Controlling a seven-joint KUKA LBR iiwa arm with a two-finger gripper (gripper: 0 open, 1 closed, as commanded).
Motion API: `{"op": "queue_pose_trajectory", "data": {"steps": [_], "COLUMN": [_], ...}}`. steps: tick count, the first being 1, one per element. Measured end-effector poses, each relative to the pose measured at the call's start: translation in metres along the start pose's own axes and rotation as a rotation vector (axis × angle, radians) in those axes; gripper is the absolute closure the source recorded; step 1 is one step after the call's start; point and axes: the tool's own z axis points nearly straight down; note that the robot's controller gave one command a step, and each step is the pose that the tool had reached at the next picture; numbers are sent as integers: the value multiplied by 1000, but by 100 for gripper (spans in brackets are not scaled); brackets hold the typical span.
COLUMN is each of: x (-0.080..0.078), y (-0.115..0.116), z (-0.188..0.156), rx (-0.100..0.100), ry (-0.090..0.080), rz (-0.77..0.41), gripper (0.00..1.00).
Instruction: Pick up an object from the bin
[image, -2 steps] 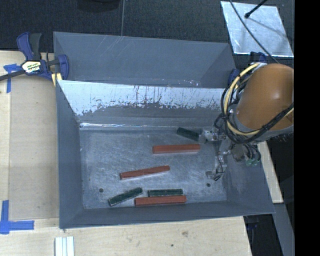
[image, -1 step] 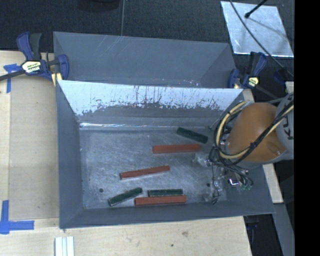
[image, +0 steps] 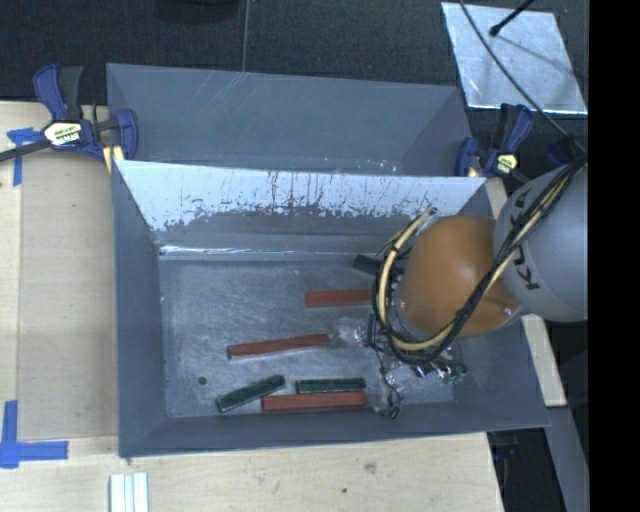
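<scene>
My gripper (image: 391, 398) hangs low over the bin's front right part, mostly covered by the orange dome on the wrist. Its tip sits just past the right end of a red-brown bar (image: 314, 402) lying along the front wall. Directly behind that bar lies a short dark green bar (image: 330, 385), whose right end is also close to the gripper. Whether the gripper touches either bar is hidden from me.
Farther left lie another dark green bar (image: 250, 394), a long red-brown bar (image: 278, 346) across the middle, and a shorter red-brown bar (image: 338, 297) behind it. The arm and its cables cover the bin's right side.
</scene>
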Motion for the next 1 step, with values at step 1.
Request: {"op": "queue_pose_trajectory", "data": {"steps": [1], "x": [1], "y": [-1], "z": [0], "rx": [1], "ry": [2], "rz": [2], "gripper": [100]}}
